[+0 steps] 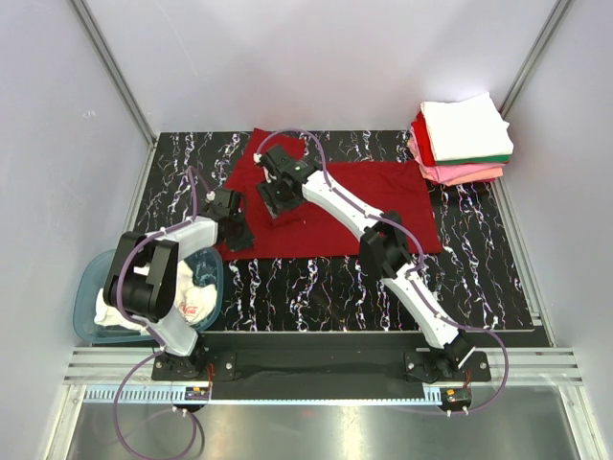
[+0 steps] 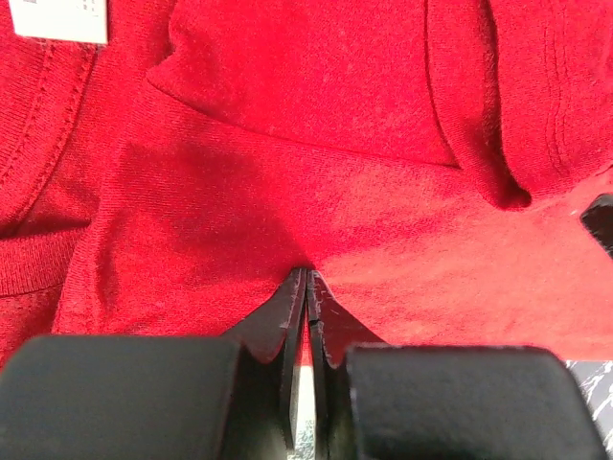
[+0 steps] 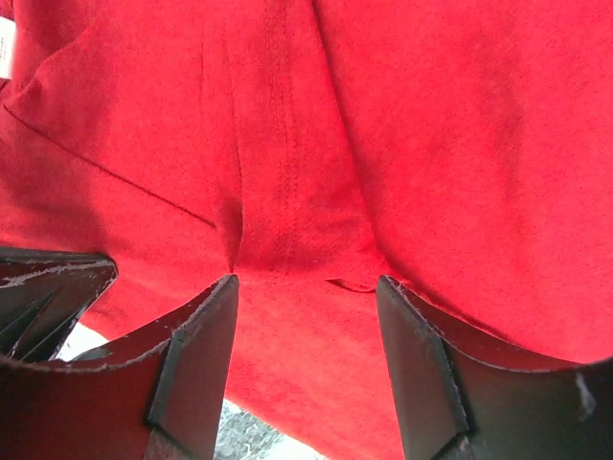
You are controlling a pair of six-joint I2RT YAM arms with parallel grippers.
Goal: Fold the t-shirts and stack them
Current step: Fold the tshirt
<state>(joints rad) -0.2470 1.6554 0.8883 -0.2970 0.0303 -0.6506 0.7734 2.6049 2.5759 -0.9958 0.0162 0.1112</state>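
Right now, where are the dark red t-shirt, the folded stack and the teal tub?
dark red t-shirt (image 1: 402,192): top external view, its flat right half.
folded stack (image 1: 465,129): top external view, white top shirt.
teal tub (image 1: 80,299): top external view, left rim.

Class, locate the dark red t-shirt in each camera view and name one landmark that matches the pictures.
Top external: dark red t-shirt spread flat mid-table on the black marbled mat.
Left wrist: fills almost the whole frame; left claw shut on its near edge.
Right wrist: fills the frame; open right claw straddles a stitched fold.
Landmark: white neck label, top left in the left wrist view, left edge in the right wrist view.
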